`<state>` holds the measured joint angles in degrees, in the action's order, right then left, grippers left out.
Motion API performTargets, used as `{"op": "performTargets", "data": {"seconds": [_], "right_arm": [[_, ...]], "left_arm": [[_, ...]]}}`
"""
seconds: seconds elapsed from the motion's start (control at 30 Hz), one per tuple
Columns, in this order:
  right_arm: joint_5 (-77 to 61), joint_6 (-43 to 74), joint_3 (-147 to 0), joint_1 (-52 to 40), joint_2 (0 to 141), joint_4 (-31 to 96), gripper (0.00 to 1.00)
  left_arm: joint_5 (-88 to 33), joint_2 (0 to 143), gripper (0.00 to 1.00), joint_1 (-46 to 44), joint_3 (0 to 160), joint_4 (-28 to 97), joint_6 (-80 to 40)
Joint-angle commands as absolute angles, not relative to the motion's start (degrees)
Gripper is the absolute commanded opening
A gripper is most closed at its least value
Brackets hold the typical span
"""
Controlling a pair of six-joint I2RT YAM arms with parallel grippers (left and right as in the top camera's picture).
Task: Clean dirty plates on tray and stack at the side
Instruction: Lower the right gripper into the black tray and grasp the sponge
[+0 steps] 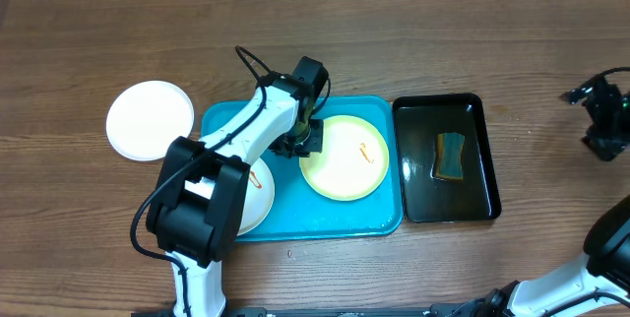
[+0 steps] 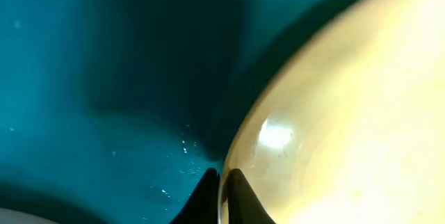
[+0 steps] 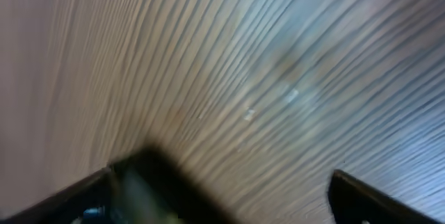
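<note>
Yellow-green plate (image 1: 346, 158) rim pinched in left pincer (image 2: 222, 195); right pincer (image 3: 236, 172) spread; white plate (image 1: 261, 199) part-hidden by arm (image 1: 246, 128)

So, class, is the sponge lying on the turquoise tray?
No, the sponge lies in the black tray, beside the turquoise tray.

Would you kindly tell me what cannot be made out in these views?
Overhead: the left arm covers most of the white plate on the tray, hiding part of its surface.
Left wrist: the frame edges cut off the yellow-green plate.
Right wrist: blurred; only table grain shows.
</note>
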<state>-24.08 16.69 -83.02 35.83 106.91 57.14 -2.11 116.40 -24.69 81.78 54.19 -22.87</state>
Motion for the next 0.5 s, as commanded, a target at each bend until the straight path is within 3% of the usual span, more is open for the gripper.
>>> {"op": "performTargets", "data": {"seconds": [0.0, 0.2, 0.47], "right_arm": [[-31.0, 13.0, -84.1, 34.0, 106.7, 60.9, 0.83], [-28.4, 8.8, -84.1, 25.9, 106.7, 67.6, 0.8], [-14.8, 8.7, -84.0, 10.9, 106.7, 74.7, 0.77]], "left_arm": [[-1.0, 116.9, 0.04, -23.6, 81.5, 53.9, -24.9], [-0.6, 116.9, 0.07, -23.6, 81.5, 53.4, -24.9], [-0.6, 116.9, 0.1, -23.8, 81.5, 53.8, -24.7]]}}
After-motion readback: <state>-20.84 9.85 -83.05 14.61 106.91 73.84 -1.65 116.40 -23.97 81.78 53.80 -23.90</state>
